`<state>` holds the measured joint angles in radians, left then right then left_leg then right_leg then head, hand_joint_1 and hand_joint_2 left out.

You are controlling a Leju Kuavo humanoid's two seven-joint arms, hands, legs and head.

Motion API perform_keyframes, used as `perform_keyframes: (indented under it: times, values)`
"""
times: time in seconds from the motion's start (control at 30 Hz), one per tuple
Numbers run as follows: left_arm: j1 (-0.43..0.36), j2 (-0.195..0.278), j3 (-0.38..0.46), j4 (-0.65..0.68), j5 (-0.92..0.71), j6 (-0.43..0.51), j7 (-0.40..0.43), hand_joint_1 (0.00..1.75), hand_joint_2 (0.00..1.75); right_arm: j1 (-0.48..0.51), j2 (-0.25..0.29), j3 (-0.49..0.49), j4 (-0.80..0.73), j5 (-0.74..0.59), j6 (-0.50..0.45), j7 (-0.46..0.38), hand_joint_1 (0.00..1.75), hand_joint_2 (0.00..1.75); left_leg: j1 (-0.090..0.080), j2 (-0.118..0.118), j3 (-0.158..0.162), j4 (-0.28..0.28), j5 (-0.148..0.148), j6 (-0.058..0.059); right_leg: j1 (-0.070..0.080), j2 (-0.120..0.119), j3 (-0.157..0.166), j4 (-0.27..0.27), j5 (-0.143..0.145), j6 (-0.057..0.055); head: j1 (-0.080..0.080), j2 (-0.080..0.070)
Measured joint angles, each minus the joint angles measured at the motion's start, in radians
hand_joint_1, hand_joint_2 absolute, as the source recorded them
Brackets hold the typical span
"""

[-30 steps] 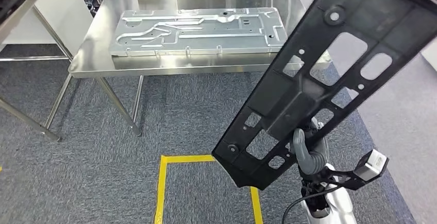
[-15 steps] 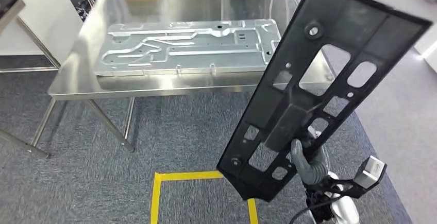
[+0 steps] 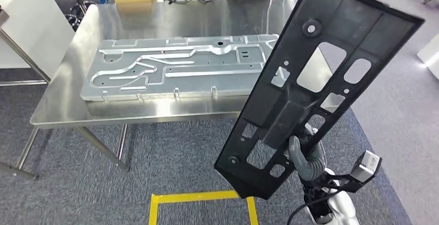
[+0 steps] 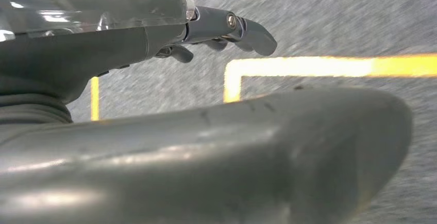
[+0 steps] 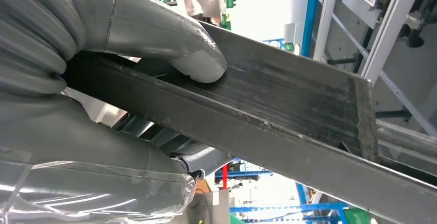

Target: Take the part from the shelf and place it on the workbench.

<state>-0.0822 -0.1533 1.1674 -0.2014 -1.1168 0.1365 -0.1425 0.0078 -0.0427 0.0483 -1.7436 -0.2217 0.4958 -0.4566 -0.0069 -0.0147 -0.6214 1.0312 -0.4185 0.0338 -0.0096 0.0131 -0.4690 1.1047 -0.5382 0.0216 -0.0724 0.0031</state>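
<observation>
Gripping flat black perforated part (image 3: 316,80) | right hand (image 3: 306,159) | steel workbench (image 3: 67,80)

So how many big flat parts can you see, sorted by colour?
Black: 1, the black plastic panel held in the right hand.
Silver: 1, the stamped metal plate lying on the steel workbench.
Total: 2.
</observation>
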Motion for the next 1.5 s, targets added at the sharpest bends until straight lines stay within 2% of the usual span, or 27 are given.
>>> perform_keyframes:
  times: [0.03,0.07,0.13,0.2,0.23,0.27,0.33,0.37,0.4,0.47,0.53,0.57,0.63,0.67,0.7,0.77,0.83,0.9,0.97,1.07,1.17,1.2,1.23,1.27,1.37,1.43,1.5]
  values:
    - [-0.004,0.0,0.0,0.0,0.0,0.0,-0.002,0.0,0.0,-0.003,0.0,0.0,0.001,0.0,0.0,0.0,1.75,1.75,0.002,0.0,0.016,-0.007,-0.006,0.004,-0.002,-0.002,-0.039,0.06,0.008,0.004,0.0,0.0]
    - [-0.006,0.0,0.0,0.0,0.0,-0.001,-0.004,0.0,0.0,-0.004,0.0,0.001,0.003,0.001,-0.002,0.0,1.75,1.75,0.003,0.0,0.032,-0.014,-0.014,0.007,-0.003,-0.003,-0.085,0.12,-0.002,0.007,0.0,0.0]
    - [-0.008,0.0,0.0,0.0,0.0,-0.004,-0.007,0.0,0.0,-0.004,-0.001,0.001,0.008,0.002,-0.006,0.0,1.75,1.75,0.004,-0.002,0.065,-0.022,-0.034,0.009,-0.005,-0.005,-0.17,0.196,-0.072,0.013,0.0,0.0]
    - [-0.006,-0.001,0.0,0.0,0.0,-0.006,-0.011,0.0,0.0,-0.004,-0.001,0.001,0.013,0.004,-0.01,0.0,1.75,1.75,0.006,-0.006,0.101,-0.026,-0.061,0.007,-0.005,-0.007,-0.219,0.187,-0.139,0.017,0.0,0.0]
    - [-0.006,-0.001,0.0,0.0,0.0,-0.007,-0.012,0.0,0.0,-0.004,-0.001,0.001,0.014,0.005,-0.01,0.0,1.75,1.75,0.007,-0.008,0.121,-0.026,-0.078,0.004,-0.005,-0.008,-0.229,0.15,-0.135,0.018,0.0,0.0]
    - [-0.005,-0.002,0.0,0.0,0.0,-0.007,-0.012,0.0,0.0,-0.004,-0.001,0.001,0.015,0.006,-0.01,0.0,1.75,1.75,0.008,-0.01,0.141,-0.026,-0.094,0.002,-0.005,-0.008,-0.233,0.099,-0.095,0.017,0.0,0.0]
    - [-0.004,-0.002,0.0,0.001,0.0,-0.007,-0.01,0.0,0.0,-0.004,-0.001,0.002,0.019,0.01,-0.01,0.0,1.75,1.75,0.006,-0.013,0.173,-0.021,-0.129,-0.007,-0.001,-0.009,-0.239,-0.008,0.065,0.006,0.001,0.0]
    - [-0.003,-0.002,0.001,0.001,0.0,-0.006,-0.008,0.0,0.0,-0.004,-0.001,0.002,0.021,0.013,-0.012,0.002,1.75,1.75,0.005,-0.014,0.182,-0.021,-0.145,-0.013,0.002,-0.008,-0.24,-0.034,0.127,-0.002,0.001,0.0]
    - [-0.003,-0.002,0.001,0.001,0.001,-0.005,-0.005,0.0,0.0,-0.005,-0.001,0.002,0.023,0.016,-0.013,0.003,1.75,1.75,0.004,-0.015,0.188,-0.018,-0.154,-0.02,0.004,-0.008,-0.241,-0.046,0.16,-0.011,0.001,0.0]
    - [-0.006,-0.002,0.001,0.001,0.001,-0.003,-0.002,0.0,0.0,-0.012,-0.001,0.003,0.024,0.021,-0.013,0.006,1.75,1.75,0.003,-0.014,0.193,-0.008,-0.155,-0.03,0.002,-0.007,-0.228,-0.048,0.155,-0.028,0.001,0.0]
    - [-0.01,-0.001,0.001,0.001,0.001,-0.003,-0.002,0.0,0.0,-0.023,-0.002,0.003,0.024,0.023,-0.011,0.007,1.75,1.75,0.003,-0.007,0.166,0.056,-0.15,-0.039,-0.002,-0.008,-0.203,-0.064,0.144,-0.041,0.001,0.0]
    - [-0.012,0.0,0.001,0.001,0.001,-0.003,-0.002,0.0,0.0,-0.028,-0.002,0.003,0.025,0.023,-0.011,0.008,1.75,1.75,0.005,-0.003,0.134,0.11,-0.164,-0.043,-0.004,-0.009,-0.191,-0.069,0.138,-0.046,0.001,0.0]
    - [-0.012,0.0,0.001,0.001,0.001,-0.003,-0.001,0.0,0.0,-0.035,-0.002,0.003,0.027,0.024,-0.011,0.009,1.75,1.75,0.009,0.001,0.058,0.217,-0.221,-0.051,-0.003,-0.01,-0.173,-0.073,0.122,-0.05,0.001,0.0]
    - [-0.012,0.0,0.001,0.001,0.002,-0.003,-0.001,0.0,0.0,-0.036,-0.002,0.003,0.029,0.026,-0.011,0.01,1.75,1.75,0.01,0.002,0.026,0.246,-0.245,-0.055,-0.003,-0.009,-0.163,-0.073,0.113,-0.05,0.001,0.0]
    - [-0.011,0.0,0.001,0.001,0.002,-0.003,-0.001,0.0,0.0,-0.036,-0.002,0.003,0.031,0.029,-0.012,0.012,1.75,1.75,0.011,0.003,0.008,0.246,-0.246,-0.056,-0.003,-0.009,-0.153,-0.073,0.105,-0.05,0.001,0.0]
    - [-0.01,0.0,0.001,0.001,0.002,-0.003,-0.001,0.0,0.0,-0.04,-0.002,0.003,0.033,0.04,-0.014,0.016,1.75,1.75,0.011,0.004,0.002,0.188,-0.191,-0.054,-0.002,-0.008,-0.133,-0.073,0.09,-0.049,0.001,0.0]
    - [-0.01,0.0,0.001,0.001,0.001,-0.006,-0.001,0.0,0.0,-0.047,-0.003,0.004,0.034,0.056,-0.018,0.023,1.75,1.75,0.01,0.006,0.024,0.084,-0.096,-0.046,-0.002,-0.007,-0.116,-0.073,0.079,-0.046,0.001,0.0]
    - [-0.01,0.001,0.001,0.001,0.001,-0.013,-0.002,0.0,0.0,-0.061,-0.007,0.006,0.035,0.081,-0.029,0.033,1.75,1.75,0.004,0.008,0.035,0.009,-0.048,-0.036,-0.002,-0.007,-0.11,-0.073,0.073,-0.039,0.001,0.0]
    - [-0.01,0.003,0.002,0.001,0.006,-0.023,-0.003,0.0,0.0,-0.082,-0.015,0.008,0.04,0.108,-0.044,0.041,1.75,1.75,-0.002,0.009,0.033,-0.007,-0.042,-0.026,-0.002,-0.006,-0.111,-0.075,0.07,-0.027,0.001,0.0]
    - [-0.01,0.003,0.005,0.001,0.012,-0.037,-0.006,0.0,0.0,-0.143,-0.039,0.01,0.059,0.157,-0.064,0.047,1.75,1.75,0.008,0.01,0.042,-0.024,-0.023,-0.01,-0.001,-0.007,-0.122,-0.05,0.046,-0.01,0.002,0.0]
    - [-0.013,0.001,0.006,0.001,0.008,-0.048,-0.014,0.0,0.0,-0.27,-0.075,0.027,0.115,0.234,-0.089,0.07,1.75,1.75,0.01,0.013,0.046,-0.029,-0.022,-0.003,-0.005,-0.009,-0.209,0.122,-0.035,0.0,0.002,0.0]
    - [-0.014,0.001,0.006,0.001,0.004,-0.05,-0.016,0.0,0.0,-0.327,-0.086,0.038,0.143,0.263,-0.098,0.085,1.75,1.75,0.01,0.014,0.046,-0.028,-0.023,-0.002,-0.007,-0.01,-0.241,0.179,-0.049,0.003,0.002,0.0]
    - [-0.014,0.0,0.006,0.001,0.002,-0.051,-0.018,0.0,0.0,-0.391,-0.094,0.051,0.176,0.294,-0.109,0.102,1.75,1.75,0.01,0.015,0.047,-0.026,-0.025,-0.002,-0.009,-0.011,-0.26,0.205,-0.044,0.005,0.002,0.0]
    - [-0.015,0.0,0.006,0.001,0.0,-0.051,-0.021,0.0,0.0,-0.471,-0.098,0.068,0.214,0.33,-0.122,0.122,1.75,1.75,0.011,0.015,0.047,-0.023,-0.027,-0.004,-0.011,-0.011,-0.259,0.19,-0.019,0.006,0.002,0.0]
    - [-0.022,-0.002,0.005,0.001,-0.007,-0.053,-0.031,0.0,0.0,-0.787,-0.096,0.17,0.386,0.488,-0.19,0.183,1.75,1.75,0.009,0.016,0.04,-0.002,-0.039,-0.016,-0.017,-0.009,-0.191,0.013,0.087,0.007,0.002,0.0]
    - [-0.03,-0.002,0.003,0.001,-0.015,-0.057,-0.037,0.0,0.0,-0.978,-0.085,0.26,0.507,0.601,-0.249,0.202,1.75,1.75,0.006,0.014,0.029,0.006,-0.041,-0.026,-0.015,-0.007,-0.171,-0.046,0.098,0.001,0.002,0.0]
    - [-0.033,-0.002,0.0,0.001,-0.024,-0.057,-0.037,0.0,0.0,-1.099,-0.069,0.345,0.598,0.704,-0.308,0.211,1.75,1.75,0.007,0.009,0.026,0.003,-0.038,-0.037,-0.011,-0.009,-0.17,-0.053,0.096,-0.012,0.002,0.0]
